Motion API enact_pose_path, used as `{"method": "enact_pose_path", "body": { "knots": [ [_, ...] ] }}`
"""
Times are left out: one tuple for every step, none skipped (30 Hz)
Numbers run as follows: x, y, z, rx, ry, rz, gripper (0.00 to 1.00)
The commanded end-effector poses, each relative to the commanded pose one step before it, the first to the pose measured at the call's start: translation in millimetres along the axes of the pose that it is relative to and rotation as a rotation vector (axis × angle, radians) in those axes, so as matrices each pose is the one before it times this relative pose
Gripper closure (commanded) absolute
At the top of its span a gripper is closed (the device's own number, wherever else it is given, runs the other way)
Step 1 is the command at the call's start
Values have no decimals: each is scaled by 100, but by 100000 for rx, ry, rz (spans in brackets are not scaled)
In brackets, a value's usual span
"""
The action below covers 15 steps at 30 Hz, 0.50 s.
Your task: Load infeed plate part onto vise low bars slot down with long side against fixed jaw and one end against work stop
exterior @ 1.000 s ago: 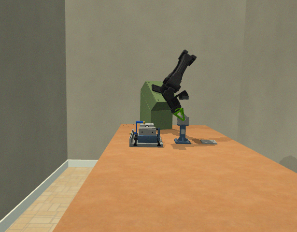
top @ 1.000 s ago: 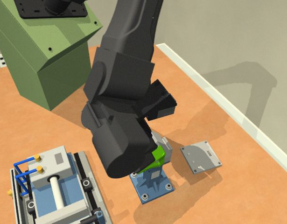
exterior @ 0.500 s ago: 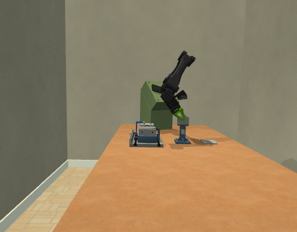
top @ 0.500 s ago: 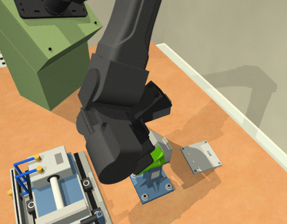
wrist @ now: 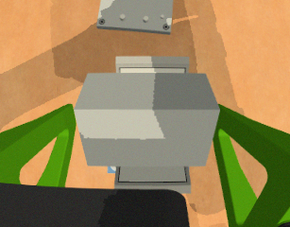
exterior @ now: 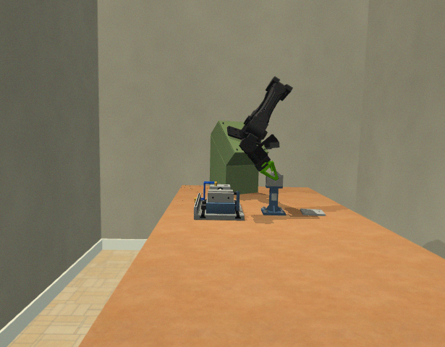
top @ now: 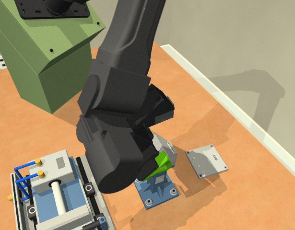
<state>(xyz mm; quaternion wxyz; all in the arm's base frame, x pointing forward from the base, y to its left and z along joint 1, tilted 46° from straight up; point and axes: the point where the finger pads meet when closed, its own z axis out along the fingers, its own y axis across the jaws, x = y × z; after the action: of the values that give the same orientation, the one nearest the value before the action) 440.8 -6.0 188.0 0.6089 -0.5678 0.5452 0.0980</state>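
Note:
The part (wrist: 147, 129) is a plain grey block lying on top of the V-block (top: 158, 183), a blue stand with a bolted base. No slot shows on the faces I see. My gripper (wrist: 143, 113) is open, with one green finger on each side of the part and a gap on both sides. In the top view the arm hides most of the part (top: 165, 147) and only one green finger (top: 163, 161) shows. The vise (top: 55, 190) stands open at the lower left, with nothing between its jaws that I can see. The infeed plate (top: 206, 160) is bare.
A tall green pedestal (top: 43, 49) carries the arm's base at the back left. The table's right edge (top: 231, 104) runs close behind the infeed plate. In the exterior view the vise (exterior: 218, 203), V-block (exterior: 273, 202) and plate (exterior: 312, 212) stand in a row.

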Motion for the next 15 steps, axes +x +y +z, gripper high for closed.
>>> {"method": "enact_pose_path", "body": {
  "knots": [
    [-180, -896, -839, 1954, -3114, -1791, 19],
    [-199, -110, -53, 177, -222, -655, 19],
    [-151, -88, -40, 143, -206, -532, 19],
    [20, -2, 4, 15, -189, -47, 19],
    [173, 76, 43, -99, -172, 392, 19],
    [160, 90, 40, -134, -158, 529, 19],
    [1, 31, -1, -63, -148, 255, 19],
    [1, 1, -1, 2, -137, 3, 19],
    [0, 0, 0, 0, 0, 0, 19],
    [0, 0, 0, 0, 0, 0, 19],
    [-677, -303, -170, 425, -138, -1674, 19],
    [73, 29, 17, -35, -112, 146, 19],
    [124, 55, 30, -71, -100, 291, 19],
    [112, 61, 27, -87, -89, 355, 19],
    [98, 44, 23, -55, -80, 230, 19]
  ]
}}
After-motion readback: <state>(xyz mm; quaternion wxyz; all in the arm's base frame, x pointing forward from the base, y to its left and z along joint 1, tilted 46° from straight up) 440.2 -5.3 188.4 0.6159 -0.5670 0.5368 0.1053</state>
